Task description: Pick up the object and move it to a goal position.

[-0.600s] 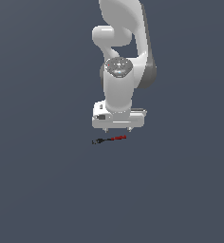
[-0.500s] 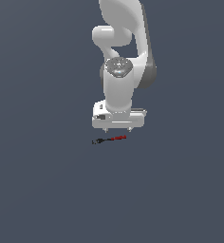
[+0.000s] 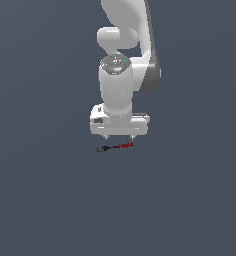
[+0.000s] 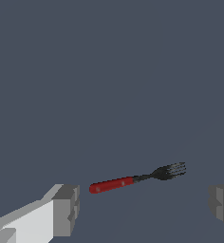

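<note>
Fork (image 4: 135, 179) lies unmoved on the surface (image 3: 50, 200); the gripper (image 3: 119, 137) still hovers spread wide, grasp pending.

Distant exterior view; close downward wrist view.

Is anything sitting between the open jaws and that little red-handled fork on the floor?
Nothing visible. The gripper hangs open right above the fork, and the wrist view shows only bare gray surface between its fingers and the fork.
</note>
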`<action>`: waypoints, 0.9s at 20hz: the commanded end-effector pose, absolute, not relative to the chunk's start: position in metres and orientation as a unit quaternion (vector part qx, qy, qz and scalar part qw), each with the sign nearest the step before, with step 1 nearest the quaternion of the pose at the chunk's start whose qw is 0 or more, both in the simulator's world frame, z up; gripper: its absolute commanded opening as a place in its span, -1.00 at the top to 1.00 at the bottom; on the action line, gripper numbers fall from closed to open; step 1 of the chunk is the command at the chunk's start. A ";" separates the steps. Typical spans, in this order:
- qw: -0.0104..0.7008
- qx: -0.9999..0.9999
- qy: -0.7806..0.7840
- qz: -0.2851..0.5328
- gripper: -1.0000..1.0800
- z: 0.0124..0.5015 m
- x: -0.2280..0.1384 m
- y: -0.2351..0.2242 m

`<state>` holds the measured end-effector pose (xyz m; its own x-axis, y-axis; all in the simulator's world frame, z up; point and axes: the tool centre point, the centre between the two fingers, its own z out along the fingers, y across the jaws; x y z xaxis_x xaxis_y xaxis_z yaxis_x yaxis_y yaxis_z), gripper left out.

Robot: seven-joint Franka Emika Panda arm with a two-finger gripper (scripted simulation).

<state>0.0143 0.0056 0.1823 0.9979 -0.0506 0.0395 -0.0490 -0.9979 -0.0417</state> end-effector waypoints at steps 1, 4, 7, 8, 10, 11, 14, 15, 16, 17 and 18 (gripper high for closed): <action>0.021 -0.999 0.025 -0.021 -0.92 0.183 0.015 0.005; 0.021 -0.999 0.028 -0.020 -0.92 0.182 0.014 0.006; 0.021 -0.999 0.039 -0.019 -0.92 0.179 0.013 0.006; 0.021 -0.999 0.044 -0.019 -0.92 0.178 0.013 0.006; 0.022 -0.998 0.057 -0.019 -0.92 0.176 0.012 0.006; 0.022 -0.998 0.064 -0.018 -0.92 0.174 0.012 0.006; 0.023 -0.996 0.089 -0.016 -0.92 0.169 0.010 0.006; 0.023 -0.995 0.098 -0.016 -0.92 0.167 0.009 0.006; 0.023 -0.994 0.109 -0.015 -0.92 0.164 0.009 0.006; 0.023 -0.992 0.120 -0.014 -0.92 0.162 0.008 0.006; 0.024 -0.991 0.132 -0.013 -0.92 0.159 0.007 0.006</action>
